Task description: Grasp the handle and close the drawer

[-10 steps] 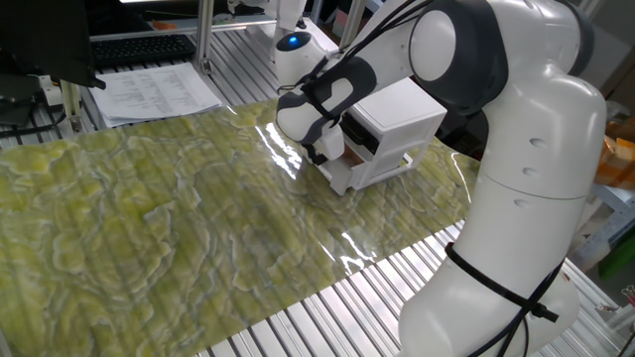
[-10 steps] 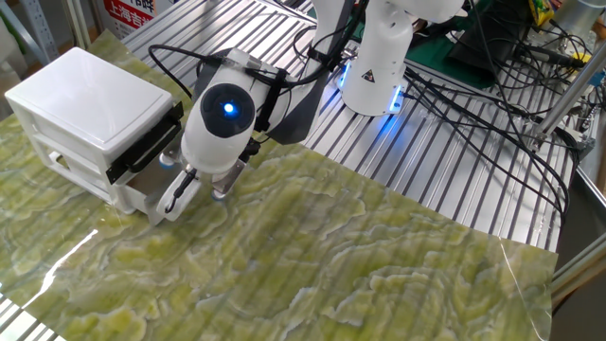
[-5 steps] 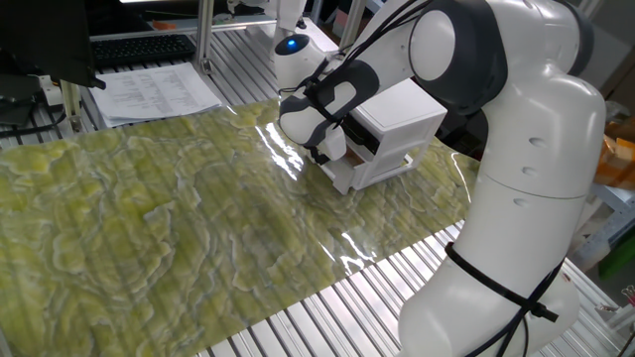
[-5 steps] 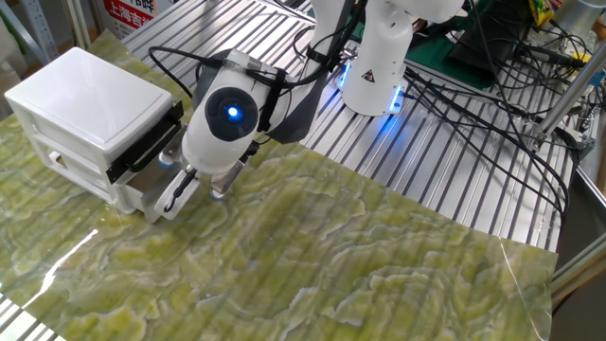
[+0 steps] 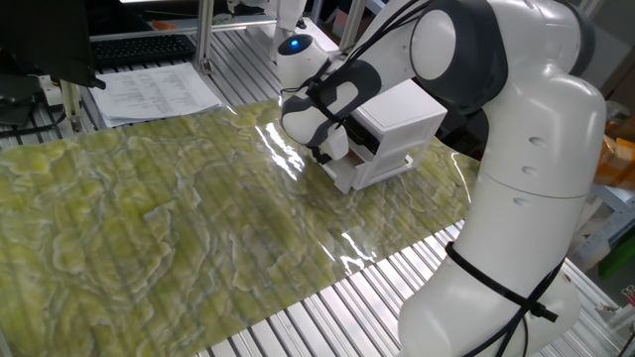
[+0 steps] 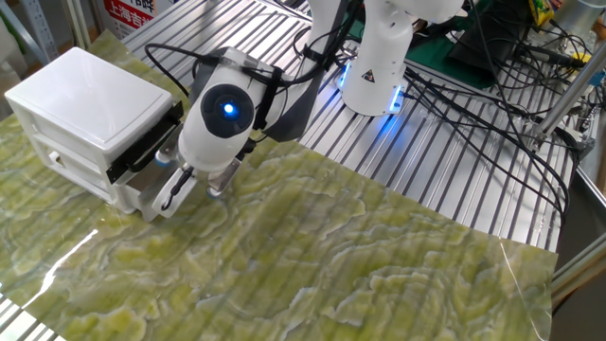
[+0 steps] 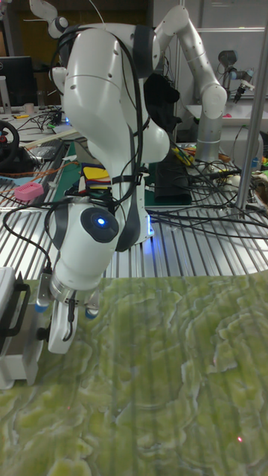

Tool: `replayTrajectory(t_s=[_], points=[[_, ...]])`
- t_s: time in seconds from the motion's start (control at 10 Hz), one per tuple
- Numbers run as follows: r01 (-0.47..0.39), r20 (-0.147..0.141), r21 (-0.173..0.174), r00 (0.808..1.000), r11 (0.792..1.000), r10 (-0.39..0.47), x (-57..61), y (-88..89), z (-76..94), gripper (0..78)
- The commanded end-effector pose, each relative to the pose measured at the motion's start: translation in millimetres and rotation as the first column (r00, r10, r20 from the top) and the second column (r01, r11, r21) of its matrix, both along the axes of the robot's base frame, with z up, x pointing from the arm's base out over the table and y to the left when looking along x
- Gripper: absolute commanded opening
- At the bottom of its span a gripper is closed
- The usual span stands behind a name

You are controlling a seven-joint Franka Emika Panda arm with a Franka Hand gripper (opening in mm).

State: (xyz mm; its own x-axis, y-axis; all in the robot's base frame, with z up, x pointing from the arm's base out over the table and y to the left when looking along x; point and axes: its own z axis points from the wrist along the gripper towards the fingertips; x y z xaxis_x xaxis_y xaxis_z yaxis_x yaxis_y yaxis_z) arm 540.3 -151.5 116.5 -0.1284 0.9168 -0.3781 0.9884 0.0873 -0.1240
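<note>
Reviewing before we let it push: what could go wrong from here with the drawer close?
1. The tool sits at the lower drawer front, but the handle is hidden in every view, so the grip may be partial and could slip.
2. The small white cabinet stands loose on the glossy green mat; a push might slide it instead of closing the drawer.

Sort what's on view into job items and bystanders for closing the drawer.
Job: drawer, claw; the handle is hidden in all views.
Bystanders: papers, keyboard, cable bundle, second robot arm, green mat.
</note>
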Motion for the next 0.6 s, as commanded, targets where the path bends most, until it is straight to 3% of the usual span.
replayTrajectory(t_s=[0.1, 0.6], points=[[0.002, -0.003, -0.001, 1.000, 1.000, -0.002, -2.5, -5.6, -1.9, 1.1], [0.004, 0.002, 0.010, 1.000, 1.000, -0.004, -1.0, -11.1, -1.6, 1.1]])
